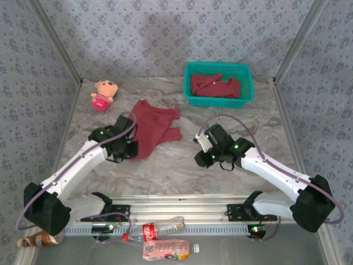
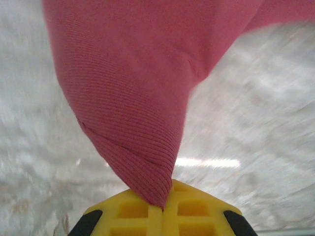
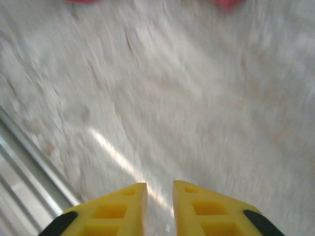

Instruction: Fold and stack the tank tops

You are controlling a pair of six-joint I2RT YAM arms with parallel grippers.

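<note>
The marbled table (image 1: 176,165) takes up the middle of the top view, with patterned walls around it. The left arm (image 1: 77,165) reaches up from the lower left corner and the right arm (image 1: 276,171) from the lower right, both bent in toward the centre.

A teal basket (image 1: 218,66) sits at the upper right of centre and holds a maroon heap (image 1: 215,85) of crumpled cloth. How many pieces are in it cannot be told.

One loose tank top (image 1: 154,124) lies rumpled on the table left of centre, running from near the basket's lower left corner down toward the left wrist.

A pink plush doll (image 1: 103,94) lies at the upper left, apart from the cloth. Below the table's near rail, a pink bottle (image 1: 165,249) and a red-labelled bottle (image 1: 157,227) lie along the bottom edge.

The left gripper (image 2: 162,209) has its yellow fingers pressed together on a tapered corner of the loose tank top, which rises away from them across the upper frame. The right gripper (image 3: 160,189) hangs over bare table with a narrow gap between its fingers and nothing in it.
</note>
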